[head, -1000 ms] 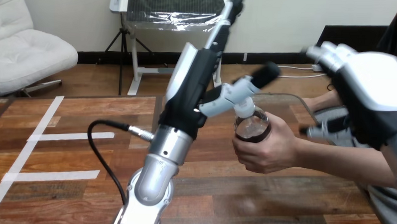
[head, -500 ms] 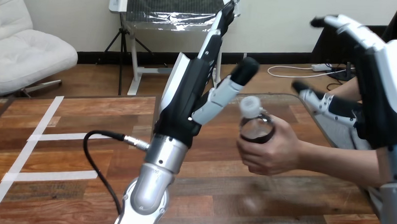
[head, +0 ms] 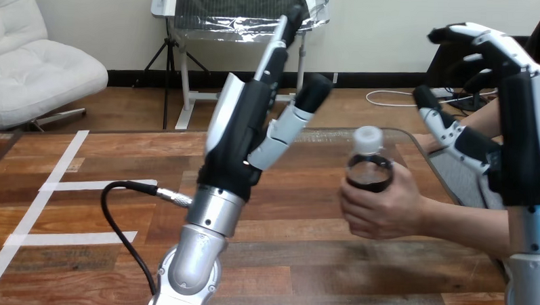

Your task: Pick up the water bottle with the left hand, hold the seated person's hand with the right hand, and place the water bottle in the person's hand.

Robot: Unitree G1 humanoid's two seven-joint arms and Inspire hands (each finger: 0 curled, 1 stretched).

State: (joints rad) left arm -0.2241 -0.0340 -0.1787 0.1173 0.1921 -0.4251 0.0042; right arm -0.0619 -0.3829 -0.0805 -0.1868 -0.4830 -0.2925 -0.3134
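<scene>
A clear, white-capped plastic water bottle (head: 368, 171) was clasped by the person's hand (head: 382, 209). The left hand (head: 244, 134) (9 o'clock of it) and right hand (head: 525, 134) (3 o'clock) were held released.

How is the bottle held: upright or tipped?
Upright: the bottle stands cap up, gripped by the person's hand. The left hand and right hand are open, clear of it.

Bright, even room light, no hard shadows that I can pick out. Strong glare on the foil (head: 204, 20) at 12 o'clock. Pale sheen on the table (head: 331, 263) near centre. Specular highlights on the left forearm (head: 194, 255) at 6 o'clock and glints on the bottle (head: 368, 171).
</scene>
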